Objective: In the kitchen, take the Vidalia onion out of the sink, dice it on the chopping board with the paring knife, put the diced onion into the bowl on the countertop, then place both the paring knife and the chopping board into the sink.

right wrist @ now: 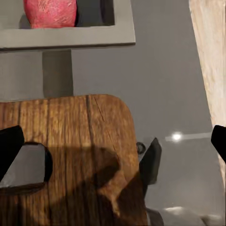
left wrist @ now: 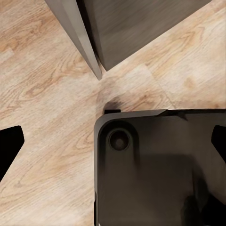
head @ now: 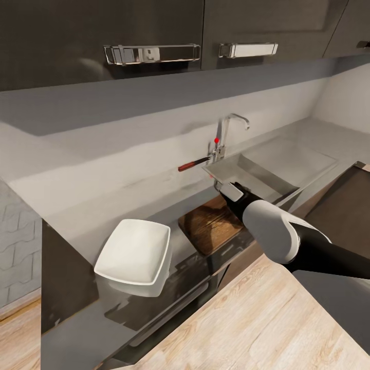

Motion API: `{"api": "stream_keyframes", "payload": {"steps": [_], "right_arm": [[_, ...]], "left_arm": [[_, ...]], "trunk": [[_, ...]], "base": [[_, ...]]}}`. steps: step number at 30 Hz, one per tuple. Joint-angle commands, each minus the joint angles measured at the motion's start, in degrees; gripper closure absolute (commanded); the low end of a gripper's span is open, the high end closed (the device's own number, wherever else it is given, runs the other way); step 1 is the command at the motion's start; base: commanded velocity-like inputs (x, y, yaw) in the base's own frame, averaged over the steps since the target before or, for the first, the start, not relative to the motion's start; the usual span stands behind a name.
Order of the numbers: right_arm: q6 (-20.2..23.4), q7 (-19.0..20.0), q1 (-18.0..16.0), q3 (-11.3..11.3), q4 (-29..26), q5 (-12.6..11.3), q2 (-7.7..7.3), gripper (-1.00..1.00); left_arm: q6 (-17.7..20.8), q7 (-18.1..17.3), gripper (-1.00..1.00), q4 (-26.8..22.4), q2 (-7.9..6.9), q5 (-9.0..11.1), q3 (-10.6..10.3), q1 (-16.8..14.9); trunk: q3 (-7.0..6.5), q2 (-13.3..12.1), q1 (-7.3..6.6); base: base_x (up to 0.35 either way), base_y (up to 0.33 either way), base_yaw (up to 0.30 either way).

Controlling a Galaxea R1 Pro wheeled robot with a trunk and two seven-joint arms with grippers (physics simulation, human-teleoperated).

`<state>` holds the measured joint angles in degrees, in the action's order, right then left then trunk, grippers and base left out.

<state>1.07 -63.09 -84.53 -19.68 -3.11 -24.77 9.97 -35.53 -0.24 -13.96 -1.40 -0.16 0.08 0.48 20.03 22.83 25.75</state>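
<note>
The right gripper (right wrist: 113,141), fingers spread and empty, hovers over the chopping board (right wrist: 89,136). Beyond it, the Vidalia onion (right wrist: 50,12) sits in the sink (right wrist: 70,37). The left gripper (left wrist: 113,146) is spread above the floor (left wrist: 42,94).

Head camera overlooks countertop (head: 128,169); right wrist views chopping board (right wrist: 89,141) closely; left, floor (left wrist: 42,94).

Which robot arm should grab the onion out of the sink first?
Probably the right. The right gripper hangs open over the chopping board beside the sink, with the Vidalia onion just ahead. The left gripper faces the floor.
</note>
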Motion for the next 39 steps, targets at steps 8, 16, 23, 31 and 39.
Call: {"api": "stream_keyframes", "payload": {"steps": [8, 16, 23, 31, 39], "right_arm": [[4.99, -4.23, -0.06, -0.37, -6.99, 0.84, 0.03, -1.0], [13.66, -6.24, -0.1, -0.36, -15.36, 0.87, 0.03, -1.0], [19.29, -4.38, -0.08, 2.82, -19.03, 0.87, 0.03, -1.0], [26.72, 8.47, -0.02, 18.46, -25.01, 0.87, 0.03, -1.0], [27.04, 16.26, -0.02, 19.73, -24.75, 1.11, 0.03, -1.0]], "left_arm": [[-0.06, -0.03, -1.0, -0.11, -0.01, -0.02, 0.01, 0.03], [-0.06, -0.03, -1.0, -0.11, -0.01, 0.06, 0.01, 0.03], [-0.03, -0.03, -1.0, -0.11, -0.01, 0.07, 0.01, 0.02], [0.0, -0.03, -1.0, -0.11, -0.01, 0.05, 0.01, 0.01], [0.03, -0.03, -1.0, -0.11, -0.01, 0.07, 0.01, 0.02]], "trunk": [[0.09, 0.09, 0.03], [0.09, 0.09, 0.03], [0.09, 0.09, 0.03], [0.09, 0.09, 0.03], [0.09, 0.09, 0.03]], "base": [[0.0, 0.0, 0.0], [0.0, 0.0, 0.0], [0.0, 0.0, 0.0], [0.0, 0.0, 0.0], [0.0, 0.0, 0.0]]}}
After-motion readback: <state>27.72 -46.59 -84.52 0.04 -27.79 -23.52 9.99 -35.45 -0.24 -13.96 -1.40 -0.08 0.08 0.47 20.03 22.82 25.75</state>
